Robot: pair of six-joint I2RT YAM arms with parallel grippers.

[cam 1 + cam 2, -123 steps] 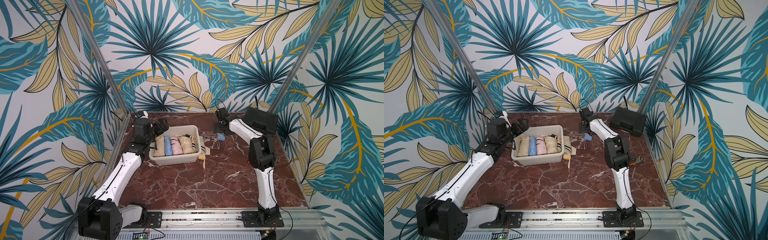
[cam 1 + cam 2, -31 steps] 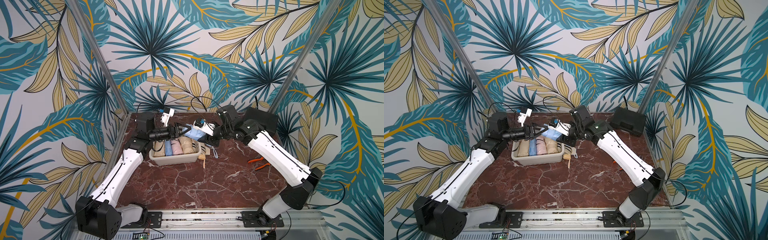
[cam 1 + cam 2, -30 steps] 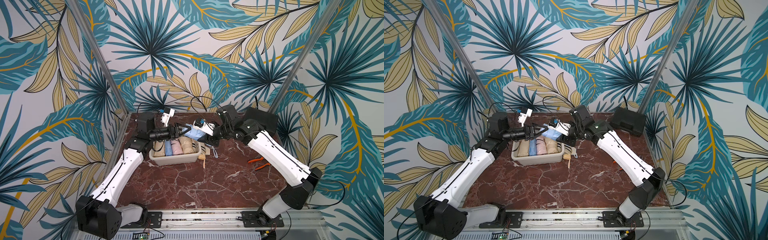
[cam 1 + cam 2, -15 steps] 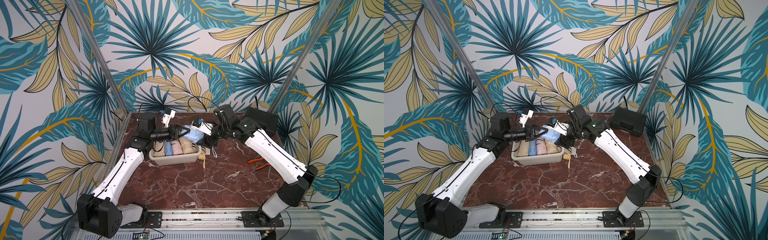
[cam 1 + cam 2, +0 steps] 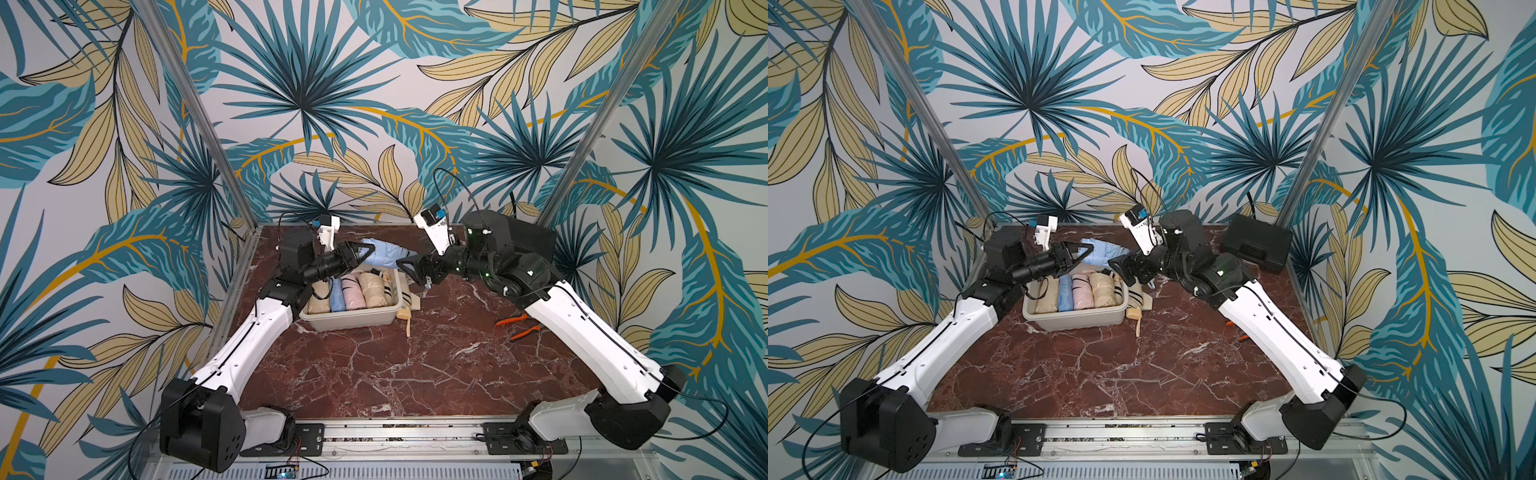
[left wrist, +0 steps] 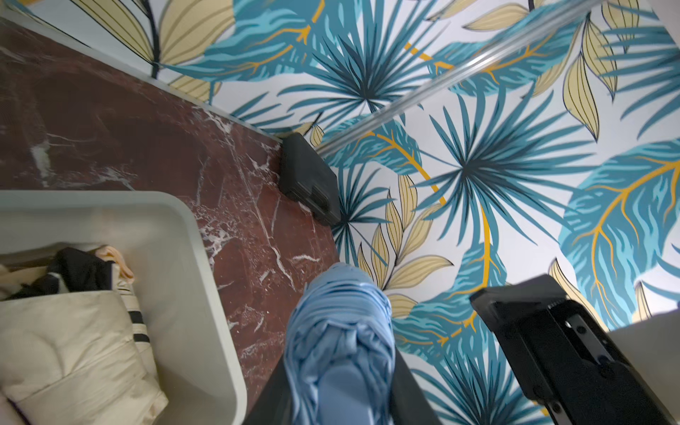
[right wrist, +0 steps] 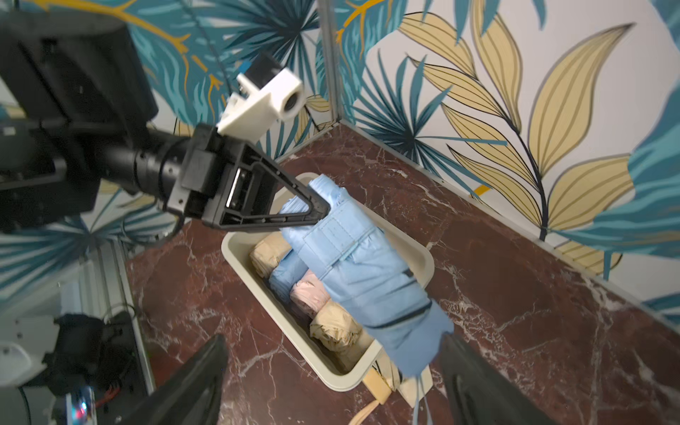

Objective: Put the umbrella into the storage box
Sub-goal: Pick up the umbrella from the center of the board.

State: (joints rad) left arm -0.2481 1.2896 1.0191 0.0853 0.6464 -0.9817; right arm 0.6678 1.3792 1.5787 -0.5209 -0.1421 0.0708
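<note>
Light-blue folded umbrella (image 7: 353,265), one end clamped in left gripper (image 7: 320,209), other end at wide-spread jaws of right gripper (image 7: 331,342), storage box (image 5: 349,321) beneath both.

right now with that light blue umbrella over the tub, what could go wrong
The left tool pinches the light blue folded fabric umbrella by one end only, so the free length could sag or slip out.
The off-white rectangular plastic storage box already holds four rolled umbrellas side by side; a drop may leave this one perched on top or rolling off.
The right tool stands open at the umbrella's far end and might snag the fabric.
</note>
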